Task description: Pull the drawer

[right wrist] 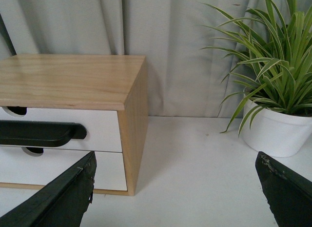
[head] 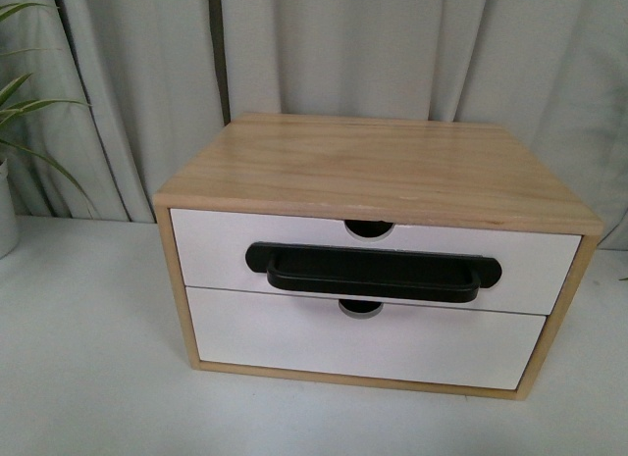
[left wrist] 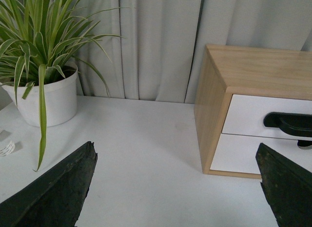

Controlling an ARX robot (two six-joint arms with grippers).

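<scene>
Approach step, no contact yet. Wide white-fronted drawer (head: 211, 250) with long black bar handle (head: 373, 272) sits shut, upper slot of light-wood cabinet (head: 383, 167). Left end effector (left wrist: 174, 146) and right end effector (right wrist: 175, 156) spread wide, empty. Next: centre on handle, clench, pull straight.

readable text: none | labels, brands, numbers, signs: none legible | views: front, both wrists

Drawer (left wrist: 249, 114) and handle (left wrist: 290, 123) partly beyond wrist views' edges.
</scene>
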